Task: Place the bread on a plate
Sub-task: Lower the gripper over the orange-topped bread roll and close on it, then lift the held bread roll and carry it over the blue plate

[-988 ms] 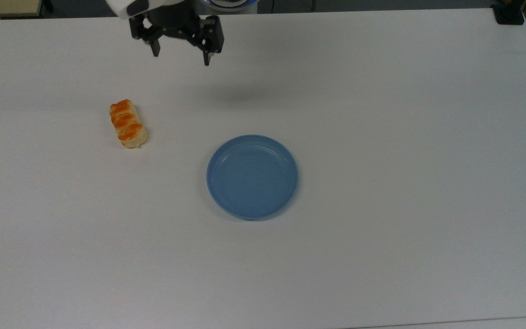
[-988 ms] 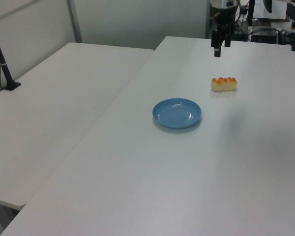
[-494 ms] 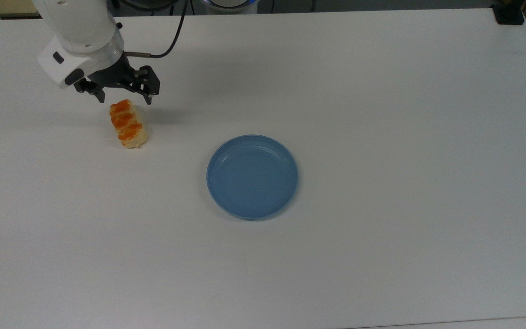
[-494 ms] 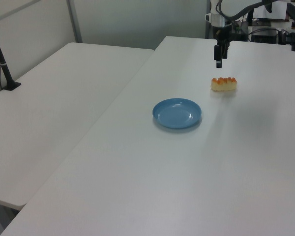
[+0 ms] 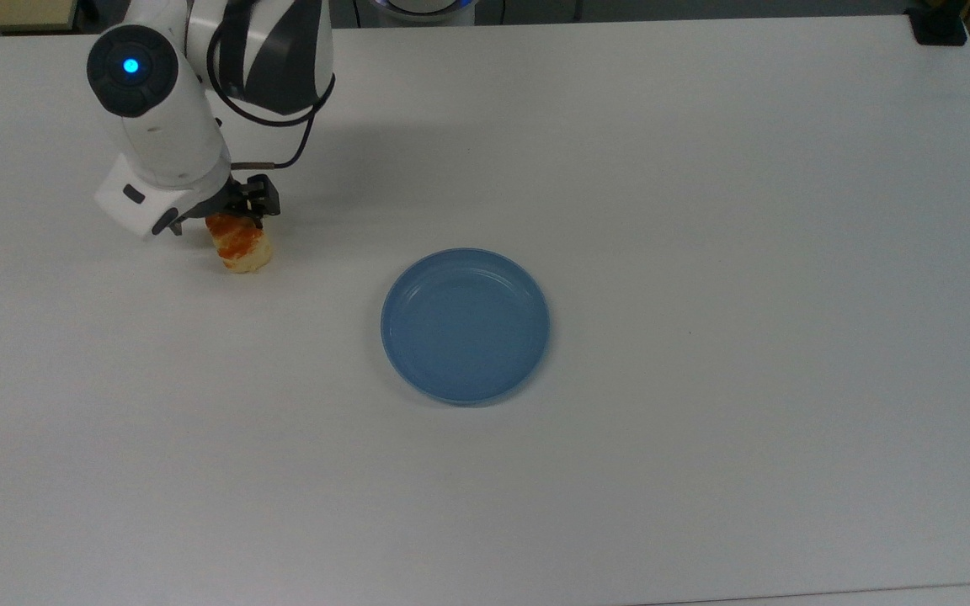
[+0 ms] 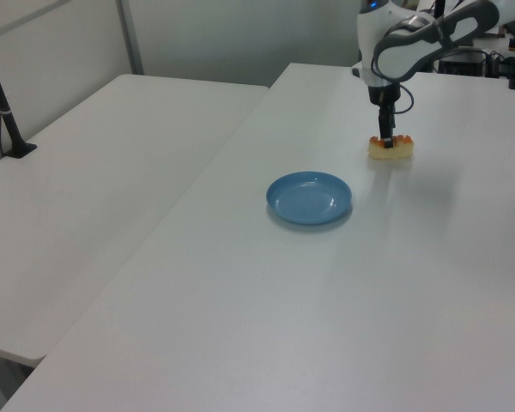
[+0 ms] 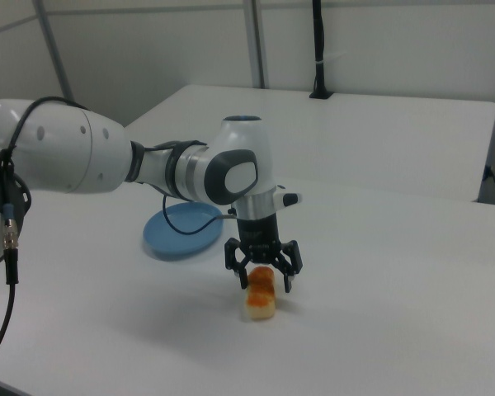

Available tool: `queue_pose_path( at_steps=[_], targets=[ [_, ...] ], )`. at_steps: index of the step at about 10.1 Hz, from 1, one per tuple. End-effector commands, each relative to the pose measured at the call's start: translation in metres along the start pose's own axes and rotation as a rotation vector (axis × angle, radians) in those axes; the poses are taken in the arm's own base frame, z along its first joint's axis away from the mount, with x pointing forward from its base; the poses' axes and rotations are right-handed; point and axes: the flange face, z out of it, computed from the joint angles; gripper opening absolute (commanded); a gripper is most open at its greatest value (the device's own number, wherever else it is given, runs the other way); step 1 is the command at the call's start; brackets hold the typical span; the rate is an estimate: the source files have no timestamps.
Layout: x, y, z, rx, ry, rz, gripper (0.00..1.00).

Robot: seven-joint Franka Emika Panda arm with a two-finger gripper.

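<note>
The bread (image 5: 240, 245) lies on the white table at the top view's left, pale beige with orange-brown glazed patches. My gripper (image 5: 228, 217) is lowered over its far end, open, with one finger on each side of the roll. The right view shows the gripper (image 7: 264, 282) straddling the bread (image 7: 260, 302), both fingers a little apart from its sides. In the left view the gripper (image 6: 386, 142) stands right at the bread (image 6: 393, 151). The blue plate (image 5: 465, 326) sits bare to the top view's right of the bread, also seen as the plate (image 6: 309, 198) and the plate (image 7: 178, 233).
A black clamp (image 5: 938, 25) sits at the table's far right corner in the top view. A second white table (image 6: 94, 172) adjoins on the left view's left, with a black pole (image 6: 3, 107) on it. The white arm (image 5: 165, 118) rises over the bread's far side.
The gripper has dropped from high up and well away down over the bread, its fingers now on either side of it. Bread and plate have not moved.
</note>
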Motion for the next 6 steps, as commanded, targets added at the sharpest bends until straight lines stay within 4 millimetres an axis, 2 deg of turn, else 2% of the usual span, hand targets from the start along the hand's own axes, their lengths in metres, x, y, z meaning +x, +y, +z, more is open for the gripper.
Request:
queue_pose_path(
  at_steps=[1, 2, 3, 4, 5, 6],
  targets=[
    [0.003, -0.021, 0.019, -0.034, -0.023, -0.091, 0.95],
    [0.004, -0.022, 0.02, -0.034, -0.024, -0.087, 0.81],
    [0.005, -0.023, 0.017, -0.036, -0.019, -0.083, 0.56],
    [0.006, -0.022, 0.015, -0.03, -0.013, -0.076, 0.37],
    [0.005, -0.02, 0.011, -0.029, -0.006, -0.071, 0.36],
    [0.01, -0.015, -0.007, -0.041, 0.019, -0.062, 0.36]
  ],
)
